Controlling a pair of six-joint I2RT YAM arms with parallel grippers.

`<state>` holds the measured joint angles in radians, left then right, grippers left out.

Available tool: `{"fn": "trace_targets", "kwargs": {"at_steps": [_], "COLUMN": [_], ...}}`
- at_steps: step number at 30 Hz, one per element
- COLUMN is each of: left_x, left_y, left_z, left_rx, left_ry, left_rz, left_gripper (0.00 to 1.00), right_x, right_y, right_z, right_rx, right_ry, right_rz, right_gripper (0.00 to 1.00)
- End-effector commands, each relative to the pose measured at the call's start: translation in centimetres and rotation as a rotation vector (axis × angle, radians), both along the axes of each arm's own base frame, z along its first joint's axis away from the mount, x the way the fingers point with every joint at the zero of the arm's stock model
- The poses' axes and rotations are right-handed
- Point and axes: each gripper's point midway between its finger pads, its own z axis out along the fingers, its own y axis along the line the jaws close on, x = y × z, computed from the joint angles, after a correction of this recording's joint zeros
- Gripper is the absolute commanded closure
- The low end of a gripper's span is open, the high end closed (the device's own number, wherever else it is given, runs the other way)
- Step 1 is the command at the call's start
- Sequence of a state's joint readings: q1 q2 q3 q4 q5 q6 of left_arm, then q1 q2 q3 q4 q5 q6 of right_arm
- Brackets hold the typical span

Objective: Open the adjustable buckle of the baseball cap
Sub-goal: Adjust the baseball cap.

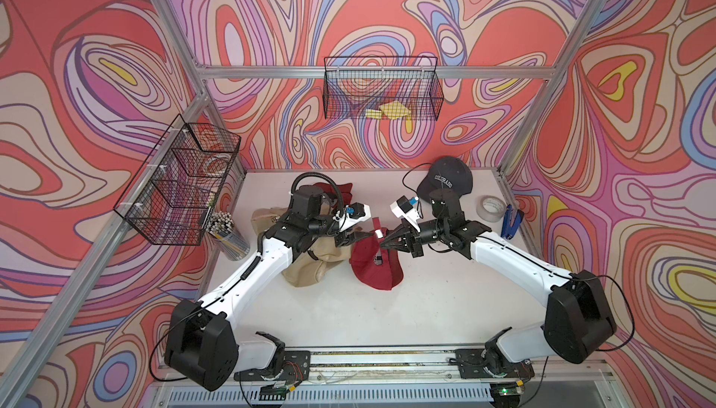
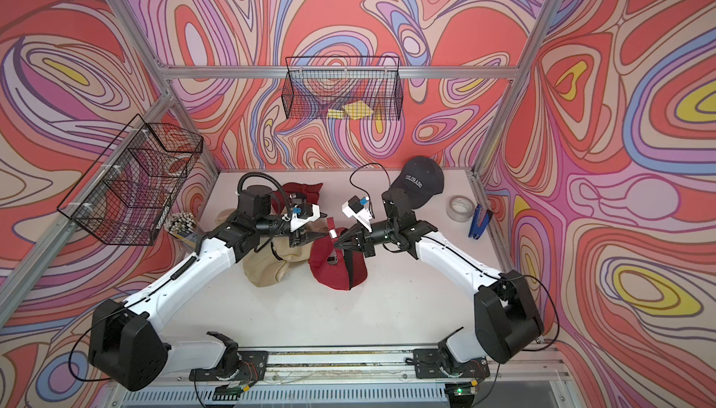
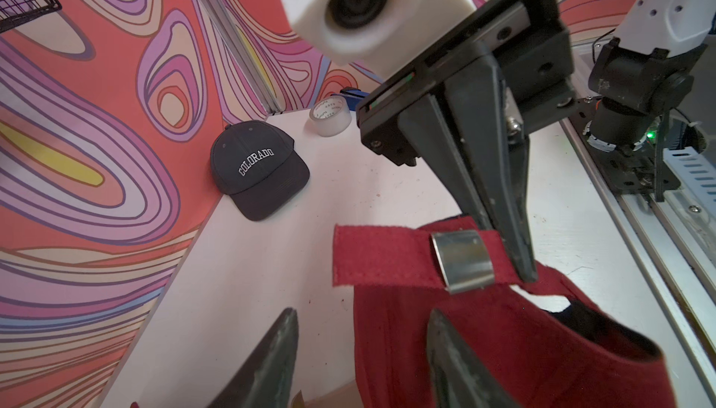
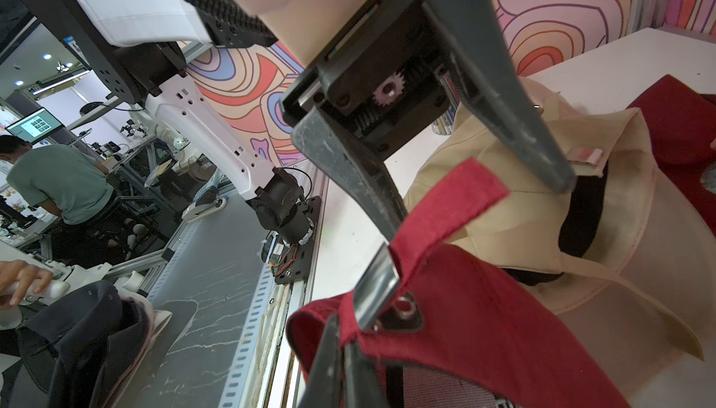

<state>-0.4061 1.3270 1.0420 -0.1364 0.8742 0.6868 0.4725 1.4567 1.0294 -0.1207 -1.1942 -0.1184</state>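
Observation:
The red baseball cap (image 1: 374,266) lies mid-table, its back opening facing up. Its strap (image 3: 379,257) runs through the silver metal buckle (image 3: 463,260), and the strap's free end sticks up. The buckle (image 1: 378,234) shows in both top views. My right gripper (image 4: 343,332) is shut on the cap's red fabric right beside the buckle (image 4: 376,290). My left gripper (image 3: 362,313) is open, its fingertips just short of the strap's free end and holding nothing. In a top view both grippers meet over the cap (image 2: 329,270).
A tan cap (image 1: 310,266) lies under my left arm, with another red cap (image 1: 337,189) behind it. A dark "Colorado" cap (image 1: 445,181), tape roll (image 1: 490,208) and blue stapler (image 1: 511,222) sit back right. A pencil cup (image 1: 228,235) and wire baskets (image 1: 178,181) are at the left.

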Motion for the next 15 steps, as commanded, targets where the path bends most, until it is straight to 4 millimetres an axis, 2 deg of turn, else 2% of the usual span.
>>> {"fn": "trace_targets", "kwargs": {"at_steps": [1,8,15], "left_x": [-0.6,-1.5,-2.0], "left_y": [-0.4,-1.5,-2.3], "left_z": [0.6,-1.0,-0.9], "left_rx": [-0.013,0.031,0.027], "left_ry": [-0.014,-0.002,-0.008], "left_rz": [-0.052,-0.109,-0.117], "left_gripper": [0.44,0.44,0.44], "right_x": [0.0,0.4,0.0], "right_y": [0.1,0.2,0.2], "right_z": [0.8,1.2,1.2], "right_rx": [0.011,0.027,0.043], "right_ry": [-0.02,-0.012,0.0], "right_rz": [-0.007,-0.033,-0.007], "right_gripper": [1.0,1.0,1.0]}}
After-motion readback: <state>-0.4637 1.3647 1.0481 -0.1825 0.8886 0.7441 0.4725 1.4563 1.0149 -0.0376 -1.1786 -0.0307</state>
